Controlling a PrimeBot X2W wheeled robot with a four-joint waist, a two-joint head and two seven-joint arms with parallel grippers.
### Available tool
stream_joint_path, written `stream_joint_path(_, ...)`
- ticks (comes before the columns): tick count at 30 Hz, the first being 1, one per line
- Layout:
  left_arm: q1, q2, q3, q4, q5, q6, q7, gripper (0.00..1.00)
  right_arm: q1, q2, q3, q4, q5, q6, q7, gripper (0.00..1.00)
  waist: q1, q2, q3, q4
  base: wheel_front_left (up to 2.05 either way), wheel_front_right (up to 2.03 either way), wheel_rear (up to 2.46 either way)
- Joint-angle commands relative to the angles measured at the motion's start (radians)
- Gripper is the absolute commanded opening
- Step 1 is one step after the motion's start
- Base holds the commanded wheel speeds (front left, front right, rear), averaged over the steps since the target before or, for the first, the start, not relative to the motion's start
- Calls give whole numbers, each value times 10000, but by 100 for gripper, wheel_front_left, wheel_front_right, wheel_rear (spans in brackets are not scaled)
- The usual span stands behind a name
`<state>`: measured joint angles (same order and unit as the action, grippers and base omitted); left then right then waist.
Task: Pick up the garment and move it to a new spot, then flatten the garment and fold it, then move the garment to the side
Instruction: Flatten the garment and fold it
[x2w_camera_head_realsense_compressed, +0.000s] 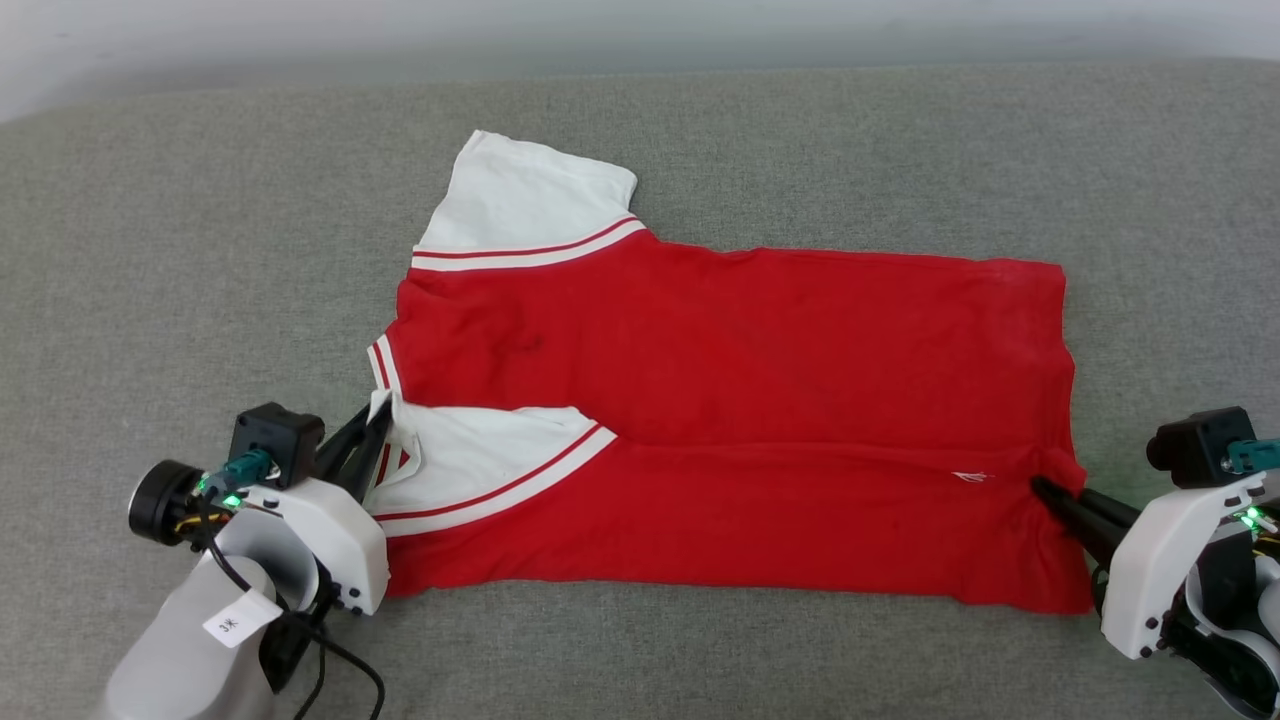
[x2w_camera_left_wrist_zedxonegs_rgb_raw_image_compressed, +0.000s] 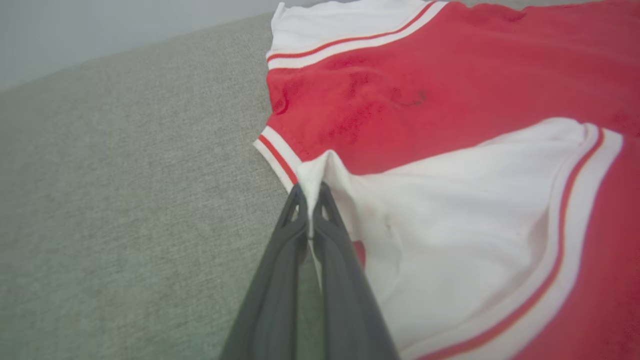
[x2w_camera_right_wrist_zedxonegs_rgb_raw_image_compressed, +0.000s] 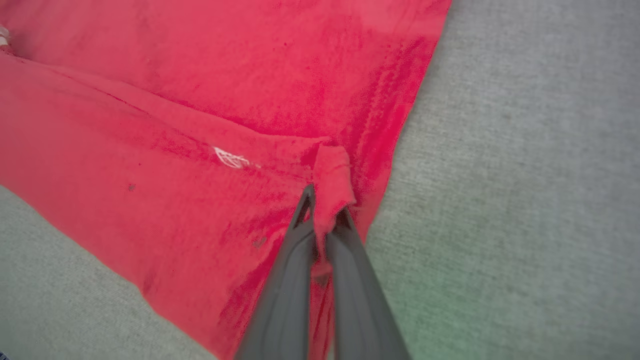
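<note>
The garment (x2w_camera_head_realsense_compressed: 720, 380) lies mid-frame on a gray fabric surface (x2w_camera_head_realsense_compressed: 200, 250), its near edge folded over. At lower left the left gripper (x2w_camera_head_realsense_compressed: 383, 418) has its fingers pinched on a white sleeve corner. At lower right the right gripper (x2w_camera_head_realsense_compressed: 1040, 487) pinches red hem.

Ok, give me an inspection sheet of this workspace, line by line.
Surface: grey fabric surface, flat and woven.
Job's things: shirt, red with white sleeves, lying lengthwise; its near side is folded over the middle, with the near sleeve on top of the red and the far sleeve spread out.
Clutter: nothing seen.
Grippers: left gripper shut on a pinch of the white sleeve's edge; right gripper shut on a pinch of the red hem.
Cables: black cable loops beside the left forearm, off the shirt.
Surroundings: pale strip beyond the surface's far edge, blurred.
</note>
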<state>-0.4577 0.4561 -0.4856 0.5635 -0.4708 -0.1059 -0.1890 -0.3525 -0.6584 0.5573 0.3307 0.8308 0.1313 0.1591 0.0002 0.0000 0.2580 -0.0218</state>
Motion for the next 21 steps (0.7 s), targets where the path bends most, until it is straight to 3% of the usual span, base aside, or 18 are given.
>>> stream_joint_path(1,-101,-53,-76,172,-19,-43,-89,0,-173,44,61,90,-26,-11,-72,0,-2,0,26,10,0,0,0)
stream_joint_path(8,-430,-344,-520,1643,-265,-207,-497,0,-375,202,597,707,301,-11,-446,0,-2,0,-54,-4,0,0,0)
stream_joint_path(9,-476,-371,-565,1792,-297,-217,-527,0,-412,203,625,764,325,-11,-534,27,-2,0,-98,-6,0,0,0)
stream_joint_path(10,-544,-396,-583,1933,-359,-215,-580,0,-450,197,661,795,368,-11,-611,43,-2,0,-147,4,0,0,0)
stream_joint_path(11,-671,-381,-640,2134,-402,-217,-631,96,-495,171,642,819,441,-11,-806,100,-2,0,-281,27,0,0,0)
stream_joint_path(12,-744,-356,-655,2177,-384,-221,-679,100,-483,162,645,812,476,-11,-897,100,-2,0,-365,46,0,0,0)
stream_joint_path(21,-1085,185,-1059,1637,-649,-228,-669,100,258,-219,510,137,670,-10,-1507,100,-2,0,-1280,305,0,0,0)
